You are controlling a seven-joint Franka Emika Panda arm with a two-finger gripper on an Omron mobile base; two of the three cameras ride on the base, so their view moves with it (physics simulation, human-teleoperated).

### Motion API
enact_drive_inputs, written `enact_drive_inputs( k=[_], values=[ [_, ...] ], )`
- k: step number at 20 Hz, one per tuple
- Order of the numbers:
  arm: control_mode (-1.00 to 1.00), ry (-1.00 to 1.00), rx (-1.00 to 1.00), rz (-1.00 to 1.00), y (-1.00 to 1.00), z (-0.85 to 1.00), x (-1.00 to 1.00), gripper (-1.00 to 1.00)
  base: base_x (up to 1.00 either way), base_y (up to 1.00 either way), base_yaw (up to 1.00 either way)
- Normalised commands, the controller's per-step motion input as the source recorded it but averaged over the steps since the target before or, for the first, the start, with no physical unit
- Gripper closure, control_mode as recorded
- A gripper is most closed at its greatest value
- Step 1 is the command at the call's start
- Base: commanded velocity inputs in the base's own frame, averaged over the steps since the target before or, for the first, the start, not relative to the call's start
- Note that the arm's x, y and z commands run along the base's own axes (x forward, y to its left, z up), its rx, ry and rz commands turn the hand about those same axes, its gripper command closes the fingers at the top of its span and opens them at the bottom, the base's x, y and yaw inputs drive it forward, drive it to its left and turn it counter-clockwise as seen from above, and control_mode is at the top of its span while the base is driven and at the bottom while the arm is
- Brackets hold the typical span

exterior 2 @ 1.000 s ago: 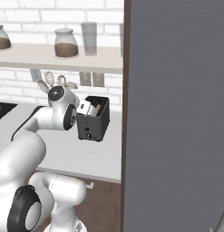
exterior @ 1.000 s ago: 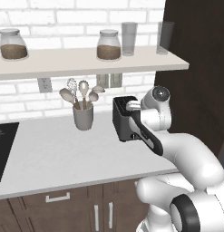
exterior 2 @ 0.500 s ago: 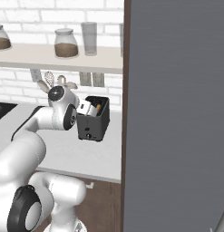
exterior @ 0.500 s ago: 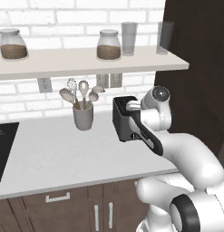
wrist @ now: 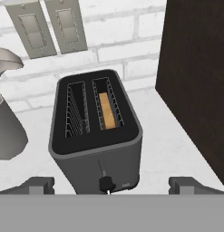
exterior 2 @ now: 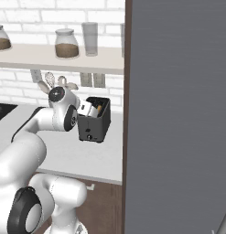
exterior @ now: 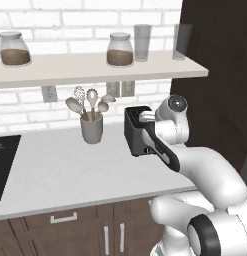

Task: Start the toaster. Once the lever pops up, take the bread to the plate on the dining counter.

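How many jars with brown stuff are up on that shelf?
2: one jar at the shelf's left end, another jar near the middle beside a tall glass. More could sit outside the picture.

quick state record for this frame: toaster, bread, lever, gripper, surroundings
toaster: upright on the light worktop, beside the dark tall panel
bread: down in the right-hand slot as the hand view shows it; other slot empty
lever: on the near end face, low, already pressed down
gripper: open, fingers either side of the toaster's near end
utensil holder: left of the toaster
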Motion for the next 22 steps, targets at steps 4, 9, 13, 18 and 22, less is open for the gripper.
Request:
enact_drive_inputs(
  k=[4,9,13,18,22],
  values=[
    [-1.0,0.0,0.0,0.0,0.0,0.0,0.0,-1.0,0.0,0.0,0.0],
    [-1.0,0.0,0.0,0.0,0.0,0.0,0.0,-1.0,0.0,0.0,0.0],
    [-1.0,0.0,0.0,0.0,0.0,0.0,0.0,-1.0,0.0,0.0,0.0],
    [-1.0,0.0,0.0,0.0,0.0,0.0,0.0,-1.0,0.0,0.0,0.0],
    [-1.0,0.0,0.0,0.0,0.0,0.0,0.0,-1.0,0.0,0.0,0.0]
  ],
)
